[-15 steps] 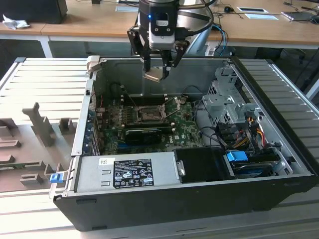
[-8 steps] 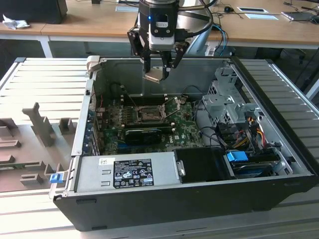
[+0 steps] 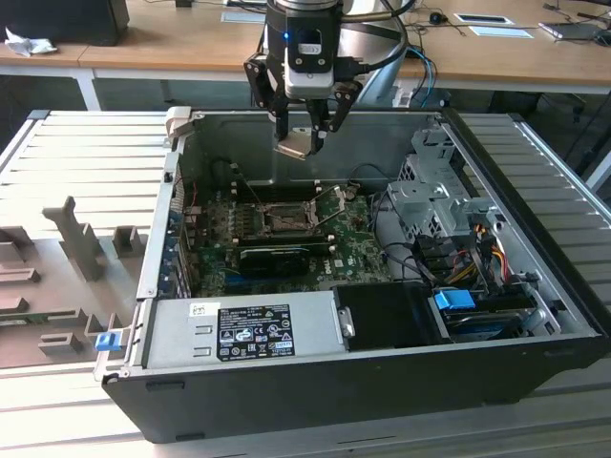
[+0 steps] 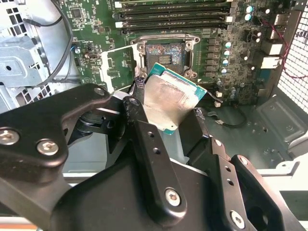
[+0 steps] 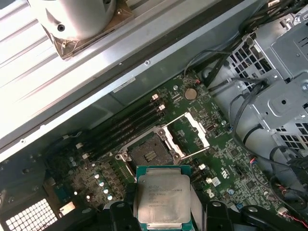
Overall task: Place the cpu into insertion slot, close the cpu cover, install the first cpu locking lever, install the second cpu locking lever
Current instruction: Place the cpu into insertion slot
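My gripper (image 3: 305, 134) hangs above the open computer case, shut on the cpu (image 3: 298, 144), a flat square chip with a silver-grey top. In both wrist views the cpu (image 4: 168, 98) (image 5: 161, 197) sits between the black fingers (image 4: 144, 144), tilted, and well above the board. The insertion slot (image 3: 284, 218) (image 4: 165, 53) (image 5: 147, 151) lies bare on the green motherboard below and slightly ahead of the chip. The cpu cover (image 5: 191, 132) (image 4: 115, 65), a silvery frame plate, stands flipped open beside the slot. Thin wire levers (image 3: 334, 202) stick up next to the slot.
Black memory slots sit just in front of the slot. The grey power supply (image 3: 243, 329) fills the case's front, and the metal drive cage (image 3: 439, 200) with cables stands on the exterior view's right. Memory slots (image 5: 125, 127) run beside the slot.
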Tool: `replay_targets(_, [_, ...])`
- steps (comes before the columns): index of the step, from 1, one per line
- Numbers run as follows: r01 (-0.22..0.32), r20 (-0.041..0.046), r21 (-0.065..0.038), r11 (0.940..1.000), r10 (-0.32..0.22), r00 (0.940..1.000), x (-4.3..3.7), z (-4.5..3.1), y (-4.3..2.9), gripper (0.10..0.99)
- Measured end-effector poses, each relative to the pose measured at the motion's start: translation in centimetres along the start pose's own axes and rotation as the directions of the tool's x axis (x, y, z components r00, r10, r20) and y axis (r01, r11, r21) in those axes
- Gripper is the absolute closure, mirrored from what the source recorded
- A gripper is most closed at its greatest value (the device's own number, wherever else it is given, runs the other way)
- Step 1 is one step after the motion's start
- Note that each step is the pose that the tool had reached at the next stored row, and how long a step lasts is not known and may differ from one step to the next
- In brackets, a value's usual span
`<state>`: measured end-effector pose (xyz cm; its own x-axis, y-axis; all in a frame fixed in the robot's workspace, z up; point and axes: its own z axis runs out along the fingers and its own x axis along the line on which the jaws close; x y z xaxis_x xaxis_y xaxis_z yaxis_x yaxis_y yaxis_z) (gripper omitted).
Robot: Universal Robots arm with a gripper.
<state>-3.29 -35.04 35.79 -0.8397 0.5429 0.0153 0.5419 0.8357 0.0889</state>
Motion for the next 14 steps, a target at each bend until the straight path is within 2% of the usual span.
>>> replay_targets(14, [-0.05, 0.0045, -0.001, 0.9987, 0.05, 0.9987, 0.0, 0.01, 0.0, 0.557])
